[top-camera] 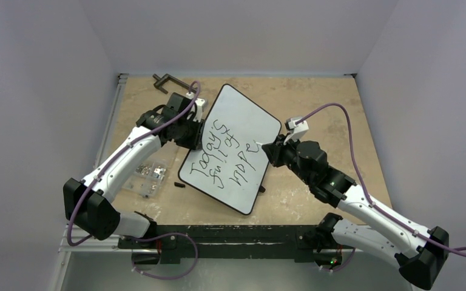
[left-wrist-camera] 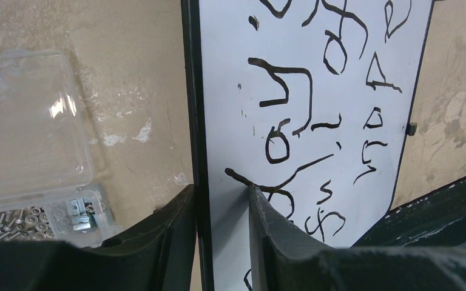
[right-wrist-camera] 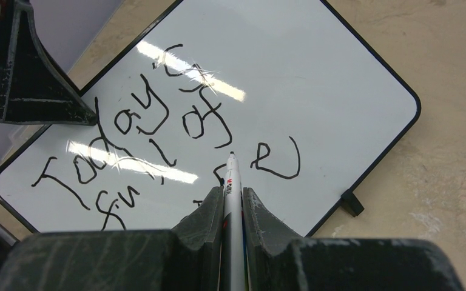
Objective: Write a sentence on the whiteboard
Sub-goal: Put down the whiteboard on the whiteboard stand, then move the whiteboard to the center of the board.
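Note:
The whiteboard (top-camera: 249,115) lies slanted on the table, with the sentence (top-camera: 224,154) in black slanted lines reading roughly "Today's full of hope". My left gripper (top-camera: 191,130) is partly open around the board's left rim; in the left wrist view (left-wrist-camera: 220,193) one finger sits outside the rim and one on the white face (left-wrist-camera: 230,60) beside the lettering (left-wrist-camera: 303,91). My right gripper (top-camera: 273,151) is shut on a white marker (right-wrist-camera: 232,182), whose tip is at the board (right-wrist-camera: 315,79) next to the last word of the sentence (right-wrist-camera: 151,127).
A clear plastic box of screws (top-camera: 151,173) sits left of the board and also shows in the left wrist view (left-wrist-camera: 30,133). A black clamp (top-camera: 167,80) lies at the far left. A small black piece (top-camera: 179,185) lies by the board's near corner. A board foot (right-wrist-camera: 352,203) sticks out.

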Action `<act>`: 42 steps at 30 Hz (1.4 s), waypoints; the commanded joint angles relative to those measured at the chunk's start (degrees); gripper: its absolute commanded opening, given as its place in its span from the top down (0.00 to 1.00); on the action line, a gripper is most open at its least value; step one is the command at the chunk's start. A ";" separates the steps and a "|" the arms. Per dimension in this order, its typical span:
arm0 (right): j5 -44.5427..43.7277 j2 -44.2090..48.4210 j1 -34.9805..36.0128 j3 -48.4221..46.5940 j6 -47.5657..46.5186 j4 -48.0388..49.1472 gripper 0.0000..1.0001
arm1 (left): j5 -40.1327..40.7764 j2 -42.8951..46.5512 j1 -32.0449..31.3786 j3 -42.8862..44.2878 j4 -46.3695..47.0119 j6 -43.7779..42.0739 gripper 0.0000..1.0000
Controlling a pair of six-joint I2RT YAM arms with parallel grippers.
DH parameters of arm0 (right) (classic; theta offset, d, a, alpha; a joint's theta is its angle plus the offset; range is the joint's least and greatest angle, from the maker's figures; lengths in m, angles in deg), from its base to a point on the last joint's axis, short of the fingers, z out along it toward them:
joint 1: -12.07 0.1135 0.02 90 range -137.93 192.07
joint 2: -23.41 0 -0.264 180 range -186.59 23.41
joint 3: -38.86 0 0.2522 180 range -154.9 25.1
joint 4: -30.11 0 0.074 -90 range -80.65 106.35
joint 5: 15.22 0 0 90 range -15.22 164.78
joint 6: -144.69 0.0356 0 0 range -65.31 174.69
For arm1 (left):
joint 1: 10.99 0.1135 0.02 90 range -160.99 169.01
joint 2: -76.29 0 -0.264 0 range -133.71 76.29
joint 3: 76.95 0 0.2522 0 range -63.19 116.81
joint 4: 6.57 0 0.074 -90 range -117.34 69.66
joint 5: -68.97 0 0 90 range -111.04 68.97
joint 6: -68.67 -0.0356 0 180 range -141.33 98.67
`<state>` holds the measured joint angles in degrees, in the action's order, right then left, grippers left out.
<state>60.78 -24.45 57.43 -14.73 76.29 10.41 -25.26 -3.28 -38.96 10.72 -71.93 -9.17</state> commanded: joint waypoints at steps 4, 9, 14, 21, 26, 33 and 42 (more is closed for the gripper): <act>-0.05 0.31 -0.28 0.45 0.37 2.18 1.00 | 0.99 -0.59 -1.35 -0.08 -3.83 -2.36 0.65; -0.10 0.39 -0.28 0.33 0.32 1.90 1.00 | -0.17 0.23 -1.53 1.65 -4.11 -1.67 0.58; -0.16 0.55 -0.27 0.20 0.11 1.63 1.00 | -0.82 1.61 -1.53 2.84 -4.30 -1.28 0.50; -0.13 0.90 -0.34 0.16 0.01 1.34 1.00 | -1.18 3.69 -1.50 4.24 -5.16 -0.43 0.42; -0.06 1.10 -0.36 0.19 0.04 1.23 1.00 | 2.40 5.70 -1.44 8.01 -7.48 1.17 0.39; 0.58 1.35 -0.35 0.11 0.02 1.19 1.00 | 12.12 4.05 1.89 13.27 -12.23 1.42 0.48; 1.09 2.24 -0.30 0.45 0.02 0.69 1.00 | 12.22 -1.31 8.70 10.52 -10.58 0.30 0.53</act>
<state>61.07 -23.38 57.36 -14.71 76.29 10.17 -13.83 -2.47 -30.65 22.11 -82.77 -8.45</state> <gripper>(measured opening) 0.106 0.480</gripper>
